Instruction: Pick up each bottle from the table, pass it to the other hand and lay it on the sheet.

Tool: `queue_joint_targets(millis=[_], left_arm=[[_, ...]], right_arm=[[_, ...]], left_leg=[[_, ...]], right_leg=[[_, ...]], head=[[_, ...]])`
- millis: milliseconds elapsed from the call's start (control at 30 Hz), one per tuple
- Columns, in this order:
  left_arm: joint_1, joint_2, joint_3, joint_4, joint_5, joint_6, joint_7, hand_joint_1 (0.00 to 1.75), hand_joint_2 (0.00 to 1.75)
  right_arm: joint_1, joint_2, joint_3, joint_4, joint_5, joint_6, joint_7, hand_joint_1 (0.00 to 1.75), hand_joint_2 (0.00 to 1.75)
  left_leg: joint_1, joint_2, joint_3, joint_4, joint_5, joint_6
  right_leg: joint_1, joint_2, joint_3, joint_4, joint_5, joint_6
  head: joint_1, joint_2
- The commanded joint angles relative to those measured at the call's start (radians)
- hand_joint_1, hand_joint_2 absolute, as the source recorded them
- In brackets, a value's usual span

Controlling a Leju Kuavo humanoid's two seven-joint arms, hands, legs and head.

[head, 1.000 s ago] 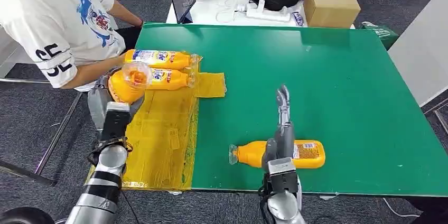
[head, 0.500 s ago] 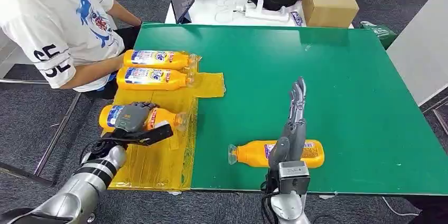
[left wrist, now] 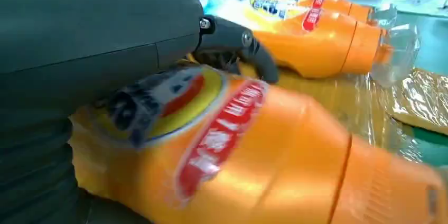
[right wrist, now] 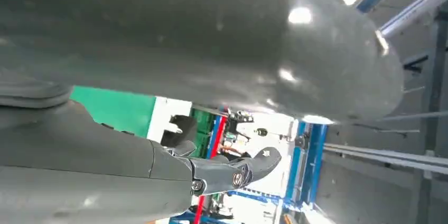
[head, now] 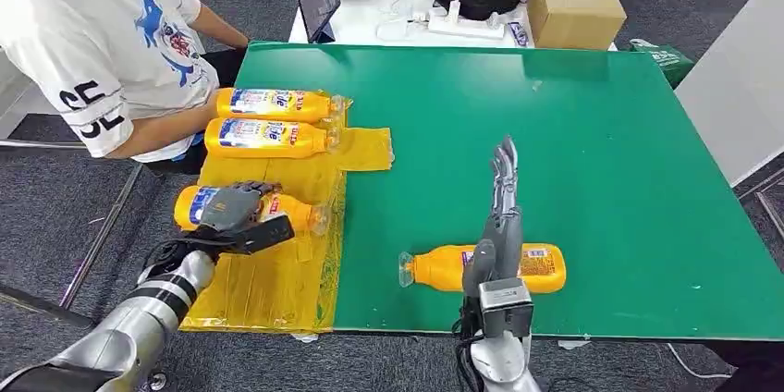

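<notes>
- The green table (head: pixel 573 161) carries everything I'm working on, with the yellow sheet (head: pixel 277 272) spread over its left side and hanging past the near edge.
- A person (head: pixel 102 41) in a white shirt sits at the far left corner, one arm reaching toward the sheet's far end.
- The sheet is my drop-off area. Two bottles (head: pixel 273 104) lie side by side at its far end, caps pointing right, and a third lies nearer to me.
- That third bottle (head: pixel 250 207) is in my left hand (head: pixel 236 212), whose fingers are wrapped over its labelled middle. It lies flat, on or just above the sheet; I can't tell which.
- My step, as I judge it, is laying this bottle down. Next I should let go and lift the hand straight off so the bottle doesn't roll.
- The fourth bottle (head: pixel 536 267) is on the bare table near the front edge, cap pointing left, well apart from the sheet and not yet picked up.
- My right hand (head: pixel 499 216) hangs over that bottle, empty, its fingers stretched out straight and pointing away from me. After the release, I judge that it should drop down and close round this bottle.
</notes>
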Motion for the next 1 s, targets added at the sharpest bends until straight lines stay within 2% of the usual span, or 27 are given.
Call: queue_joint_targets(millis=[33,300,400,533,633,667,700,733,800,833,867,1000], left_arm=[[0.037,-0.008,0.044,0.029,0.077,-0.100,-0.053,0.00,0.00],[0.082,0.009,0.027,-0.029,0.212,-0.237,-0.130,0.00,0.00],[0.100,0.014,0.048,-0.036,0.295,-0.329,-0.162,0.00,0.00],[0.106,0.018,0.043,-0.042,0.300,-0.330,-0.163,0.00,0.00],[0.135,-0.013,0.134,-0.092,0.459,-0.396,-0.212,0.00,0.00],[0.163,-0.043,0.199,-0.154,0.562,-0.415,-0.224,0.00,0.00],[0.192,-0.088,0.271,-0.236,0.647,-0.371,-0.235,0.00,0.00],[0.231,-0.170,0.377,-0.378,0.775,-0.276,-0.245,0.00,0.00],[0.276,-0.238,0.379,-0.593,0.751,0.080,-0.297,0.00,0.00],[0.286,-0.241,0.362,-0.649,0.747,0.162,-0.299,0.00,0.00],[0.306,-0.230,0.330,-0.717,0.724,0.256,-0.301,0.00,1.75],[0.390,-0.194,0.226,-0.863,0.718,0.379,-0.301,0.00,1.75]], right_arm=[[-0.051,0.003,-0.025,0.122,-0.002,0.025,0.009,0.00,0.00],[-0.073,0.013,-0.050,0.182,-0.018,0.051,0.012,0.00,0.00],[-0.078,0.015,-0.056,0.201,-0.020,0.052,0.012,0.00,0.00],[-0.079,0.016,-0.056,0.206,-0.020,0.052,0.011,0.00,0.00],[-0.078,0.018,-0.057,0.214,-0.020,0.052,0.012,0.00,0.00],[-0.076,0.020,-0.058,0.222,-0.020,0.057,0.014,0.00,0.00],[-0.072,0.024,-0.057,0.225,-0.015,0.059,0.016,0.00,0.00],[-0.065,0.026,-0.051,0.228,0.008,0.062,0.032,0.00,0.00],[-0.067,0.014,-0.018,0.242,0.074,0.065,0.083,0.00,0.00],[-0.070,0.006,-0.009,0.252,0.092,0.066,0.100,0.00,0.00],[-0.073,-0.015,0.003,0.267,0.118,0.084,0.133,0.00,1.75],[-0.088,-0.139,0.016,0.291,0.278,0.162,0.300,0.00,1.75]], left_leg=[[0.001,0.003,0.007,-0.001,-0.002,-0.001],[0.000,-0.001,0.007,-0.002,0.000,0.000],[0.000,-0.001,0.008,-0.002,0.000,0.000],[0.000,-0.002,0.009,-0.002,0.000,0.000],[0.000,0.001,0.011,-0.003,0.000,0.000],[0.000,0.000,0.010,-0.002,0.000,0.000],[0.001,0.002,0.011,-0.003,0.000,0.000],[0.000,-0.001,0.010,-0.002,0.000,0.001],[0.000,-0.005,0.007,0.000,0.000,0.001],[0.001,-0.005,0.005,0.001,0.001,0.001],[0.001,-0.006,0.005,0.001,0.000,0.001],[0.001,-0.001,0.004,0.000,-0.001,0.001]], right_leg=[[0.002,0.002,0.006,-0.003,0.000,-0.002],[0.000,0.000,0.008,-0.002,0.000,-0.001],[0.000,0.000,0.009,-0.002,0.000,-0.001],[0.000,0.000,0.010,-0.001,0.000,-0.001],[0.000,0.001,0.011,-0.003,0.000,-0.001],[0.000,0.001,0.011,-0.002,0.000,-0.001],[0.002,0.002,0.012,-0.004,0.001,-0.002],[0.000,0.000,0.011,-0.003,0.000,-0.001],[0.001,-0.004,0.010,-0.002,-0.001,-0.001],[0.001,-0.005,0.007,-0.001,-0.001,0.000],[0.001,-0.006,0.007,-0.001,-0.002,-0.001],[0.001,-0.001,0.006,-0.003,-0.001,-0.001]], head=[[0.000,0.000],[0.000,0.000],[0.000,0.000],[0.000,0.000],[0.000,0.000],[0.000,0.000],[0.000,0.000],[0.001,0.000],[0.001,0.000],[0.000,0.000],[0.000,0.000],[0.001,0.000]])
